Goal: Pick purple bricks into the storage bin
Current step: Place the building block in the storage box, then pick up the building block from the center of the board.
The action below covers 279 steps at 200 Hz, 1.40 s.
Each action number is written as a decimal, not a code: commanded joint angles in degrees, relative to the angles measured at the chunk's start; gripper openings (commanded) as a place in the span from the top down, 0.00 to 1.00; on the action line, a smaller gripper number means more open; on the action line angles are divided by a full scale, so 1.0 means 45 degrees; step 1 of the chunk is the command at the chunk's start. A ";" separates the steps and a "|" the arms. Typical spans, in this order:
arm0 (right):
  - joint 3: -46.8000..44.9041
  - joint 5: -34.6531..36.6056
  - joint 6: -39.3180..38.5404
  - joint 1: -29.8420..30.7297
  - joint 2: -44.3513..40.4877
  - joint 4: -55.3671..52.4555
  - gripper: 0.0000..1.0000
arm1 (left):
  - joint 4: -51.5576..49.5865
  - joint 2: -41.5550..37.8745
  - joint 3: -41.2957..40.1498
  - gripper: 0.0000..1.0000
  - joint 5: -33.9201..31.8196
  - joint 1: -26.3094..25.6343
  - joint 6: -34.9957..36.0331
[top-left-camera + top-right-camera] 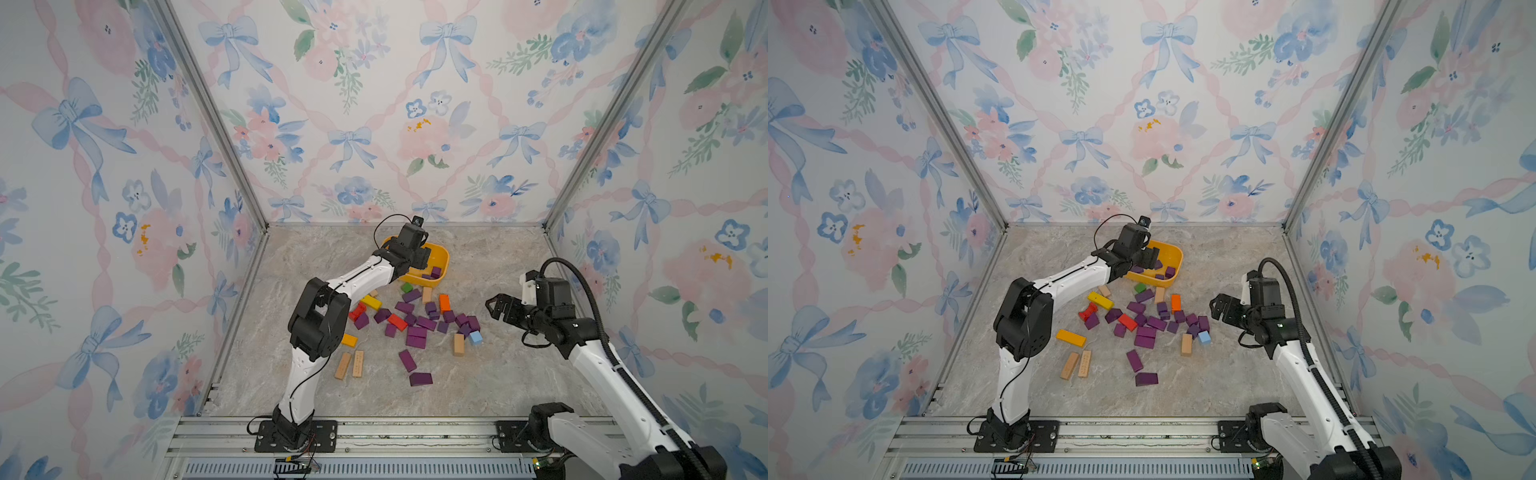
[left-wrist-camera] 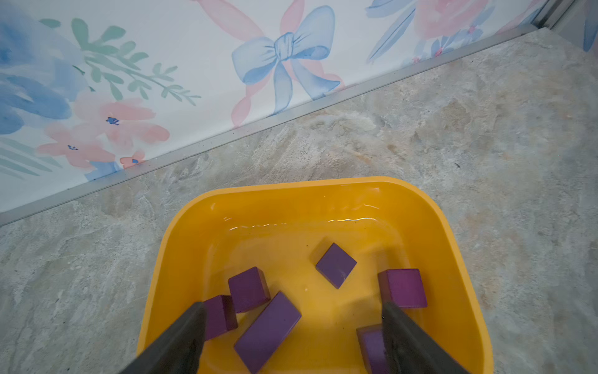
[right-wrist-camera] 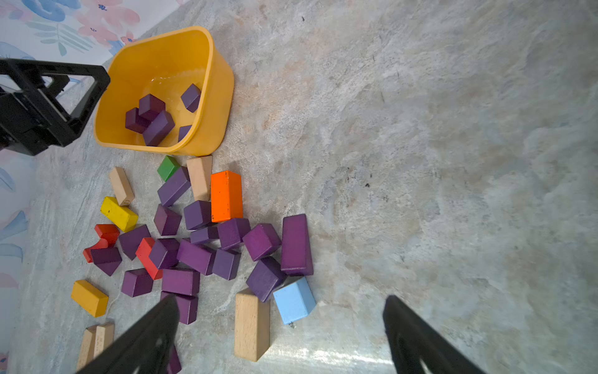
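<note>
The yellow storage bin (image 1: 442,253) (image 2: 291,186) stands near the back wall. Several purple bricks lie in it, among them a long bar (image 2: 267,330) and a cube (image 2: 336,265). My left gripper (image 1: 422,257) (image 2: 293,307) hangs over the bin, open, with nothing between its fingers. More purple bricks (image 1: 417,332) (image 3: 296,244) lie scattered on the floor in front of the bin, mixed with other colours. My right gripper (image 1: 494,306) (image 3: 281,299) hovers open and empty to the right of that pile, above the floor.
Among the purple ones lie an orange block (image 3: 226,196), a light blue cube (image 3: 294,301), tan wooden bars (image 3: 251,325), a yellow block (image 3: 118,213), a green cube (image 3: 168,167) and red pieces (image 3: 106,234). Flowered walls close the floor on three sides.
</note>
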 commanded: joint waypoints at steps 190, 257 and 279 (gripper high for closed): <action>0.0748 0.1804 -0.0825 0.3519 0.2858 -0.0303 0.11 | 0.5075 -1.1741 -1.0885 0.02 -0.0773 -0.1610 0.0700; 0.1562 0.1423 -0.0912 0.3666 0.4810 0.0181 0.30 | 0.5190 -1.2791 -1.1948 0.02 -0.0708 -0.1612 0.0620; 0.2010 0.1484 -0.0914 0.3678 0.5726 0.0089 0.34 | 0.5191 -1.2793 -1.2021 0.02 -0.0721 -0.1607 0.0458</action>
